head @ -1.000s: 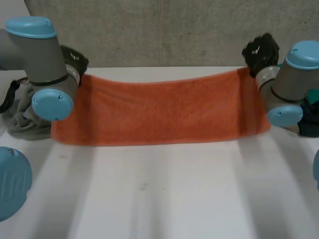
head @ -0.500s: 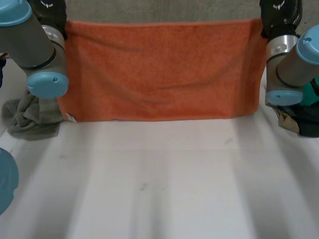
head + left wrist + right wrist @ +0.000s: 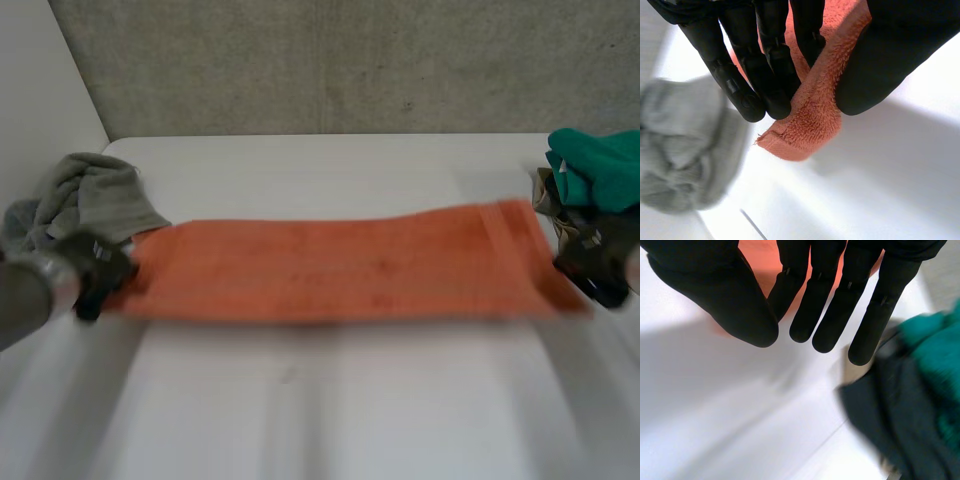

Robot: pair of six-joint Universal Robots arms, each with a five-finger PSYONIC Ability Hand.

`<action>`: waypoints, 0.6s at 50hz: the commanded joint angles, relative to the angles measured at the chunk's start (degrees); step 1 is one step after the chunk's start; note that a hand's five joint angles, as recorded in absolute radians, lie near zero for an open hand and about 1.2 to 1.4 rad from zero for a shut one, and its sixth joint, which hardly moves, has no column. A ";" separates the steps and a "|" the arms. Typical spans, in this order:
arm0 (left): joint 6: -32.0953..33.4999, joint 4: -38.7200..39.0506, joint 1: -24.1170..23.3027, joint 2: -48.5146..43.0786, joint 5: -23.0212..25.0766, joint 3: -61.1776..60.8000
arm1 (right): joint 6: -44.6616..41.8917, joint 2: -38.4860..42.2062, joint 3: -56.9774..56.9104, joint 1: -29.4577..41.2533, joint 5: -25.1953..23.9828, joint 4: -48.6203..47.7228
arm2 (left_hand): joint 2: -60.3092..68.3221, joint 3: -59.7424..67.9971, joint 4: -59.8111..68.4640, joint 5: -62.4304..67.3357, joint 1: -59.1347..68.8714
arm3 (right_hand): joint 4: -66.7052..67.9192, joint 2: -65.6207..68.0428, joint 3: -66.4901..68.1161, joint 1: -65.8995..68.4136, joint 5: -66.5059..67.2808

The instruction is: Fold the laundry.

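Two hands stretch the orange towel [image 3: 330,270] from 9 to 3 o'clock over the white table [image 3: 330,410]. The left hand [image 3: 770,65] pinches its 9 o'clock corner; whether the right hand [image 3: 827,300] grips cannot be told. Likely risk: an unheld end slipping and collapsing the spread.

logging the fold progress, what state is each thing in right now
orange towel: spread out over the table, stretched between both hands
left hand: fingers and thumb pinching a towel corner
right hand: at the towel's right end, grip unclear
grey cloth: crumpled, unfolded
teal cloth: crumpled, unfolded
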 commanded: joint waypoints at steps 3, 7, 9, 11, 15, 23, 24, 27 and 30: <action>12.19 -6.21 5.87 8.36 10.19 -7.18 | -10.37 -4.11 6.81 -3.80 -3.38 0.93 | 11.36 11.59 11.37 13.44 13.48 | 11.44 12.14 11.57 15.10 10.81; 5.17 -4.81 2.89 5.30 8.79 -1.66 | -6.68 -2.62 5.41 -1.96 -4.00 -2.05 | 11.36 11.59 11.37 13.44 13.48 | 11.44 12.14 11.57 15.10 10.81; 3.39 -4.10 1.39 3.62 7.82 0.73 | -5.36 -1.83 4.44 -0.90 -3.91 -3.90 | 11.36 11.59 11.37 13.44 13.48 | 11.44 12.14 11.57 15.10 10.81; 0.94 -3.66 -0.89 1.25 5.81 4.23 | -2.65 -0.77 3.13 0.85 -3.47 -6.79 | 11.36 11.59 11.37 13.44 13.48 | 11.44 12.14 11.57 15.10 10.81; -2.58 -3.31 -3.88 -3.57 1.50 10.12 | 1.40 1.42 0.84 2.87 -2.68 -10.22 | 11.36 11.59 11.37 13.44 13.48 | 11.44 12.14 11.57 15.10 10.81; -9.44 -3.22 -8.02 -12.29 -3.26 20.50 | 14.84 1.34 -0.05 6.04 -3.03 -13.84 | 11.36 11.59 11.37 13.44 13.48 | -19.00 -18.30 -18.87 -15.34 -19.63; -10.58 -3.22 -8.72 -13.86 -3.96 22.86 | 17.99 0.65 0.39 6.48 -3.20 -13.58 | 11.36 11.59 11.37 13.44 13.48 | -21.69 -20.99 -21.57 -18.04 -22.32; -12.52 -3.31 -9.69 -16.51 -5.45 26.48 | 22.32 -1.55 1.10 7.45 -3.38 -13.14 | 11.36 11.59 11.37 13.44 13.48 | -31.78 -31.08 -31.66 -28.13 -32.42; -14.54 -3.48 -10.48 -19.85 -8.09 31.31 | 27.42 -4.63 1.89 8.41 -3.65 -11.82 | 11.36 11.59 11.37 13.44 13.48 | -34.33 -33.63 -34.21 -30.68 -34.96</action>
